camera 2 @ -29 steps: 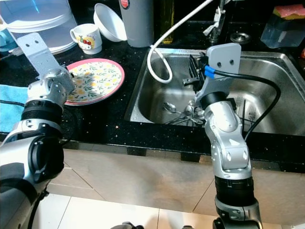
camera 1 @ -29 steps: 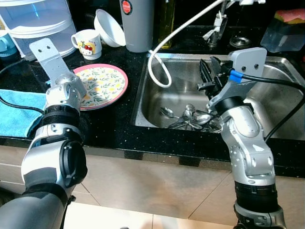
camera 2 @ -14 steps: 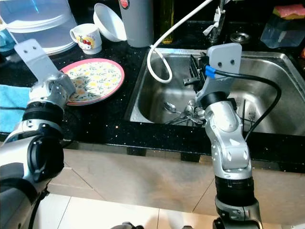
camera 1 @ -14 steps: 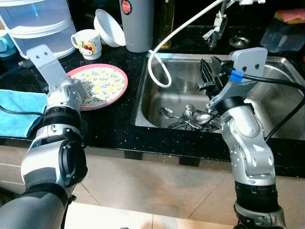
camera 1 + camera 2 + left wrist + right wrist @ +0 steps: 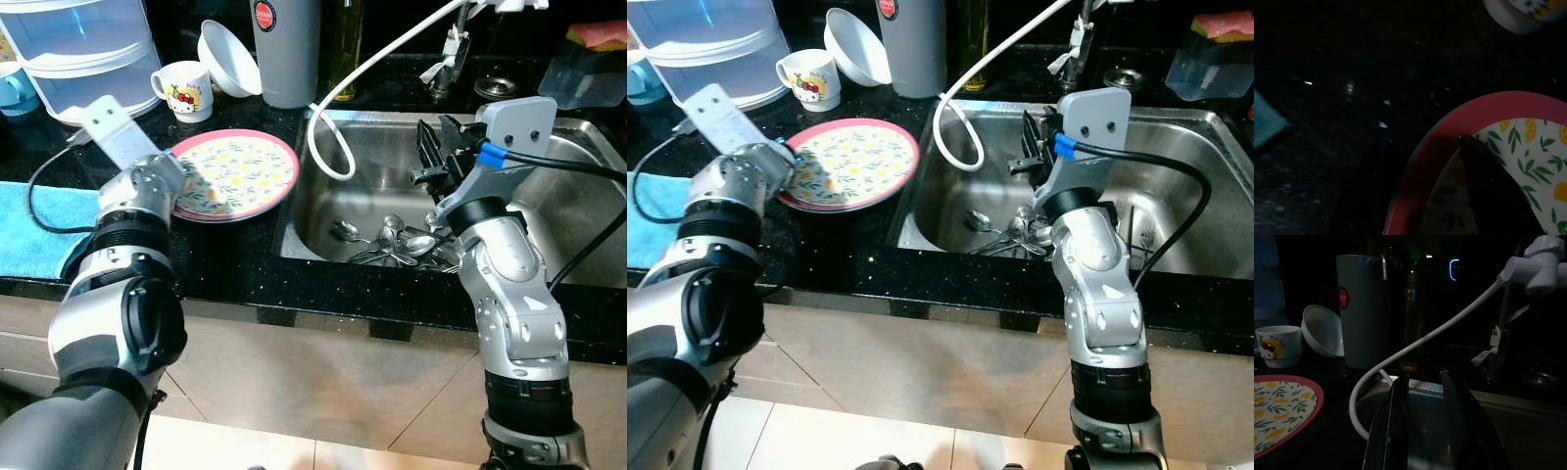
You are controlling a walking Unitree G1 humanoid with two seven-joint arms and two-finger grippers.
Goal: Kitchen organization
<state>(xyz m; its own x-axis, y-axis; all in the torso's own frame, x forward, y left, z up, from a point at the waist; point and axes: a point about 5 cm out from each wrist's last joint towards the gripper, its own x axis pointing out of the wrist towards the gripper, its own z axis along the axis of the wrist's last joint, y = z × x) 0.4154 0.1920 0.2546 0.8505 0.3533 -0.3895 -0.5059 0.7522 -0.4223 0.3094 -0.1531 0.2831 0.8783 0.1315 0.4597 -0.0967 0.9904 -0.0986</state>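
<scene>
We see the plate (image 5: 236,174) on the black counter (image 5: 225,264) beside the sink (image 5: 377,181), its rim pinched by our left gripper (image 5: 1435,191), while our right gripper (image 5: 1422,423) hovers over the sink, fingers slightly spread.

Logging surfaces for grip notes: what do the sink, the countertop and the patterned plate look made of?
Sink: brushed stainless steel, going by its grey metallic sheen. Countertop: polished black stone, probably granite, with pale specks. Plate: glossy, pink-rimmed with a lemon print; ceramic or melamine, cannot tell which. The left gripper pinches its rim.
</scene>
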